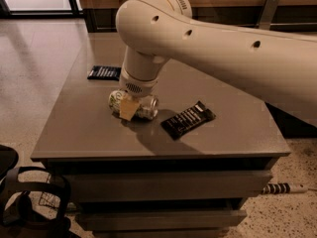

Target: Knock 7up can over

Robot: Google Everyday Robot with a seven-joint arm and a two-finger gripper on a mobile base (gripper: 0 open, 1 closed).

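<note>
The 7up can (142, 107) lies on its side on the grey table (99, 133), its silver top pointing right toward the black wrapper. My gripper (129, 105) comes down from the big white arm right over the can. One tan finger (127, 108) shows in front of the can's left half; the other finger is hidden behind the can and the wrist.
A flat black snack-bar wrapper (188, 119) lies just right of the can. A flat dark blue packet (104, 73) lies at the table's back left. A black chair (20, 202) stands at the lower left, below the table's front edge.
</note>
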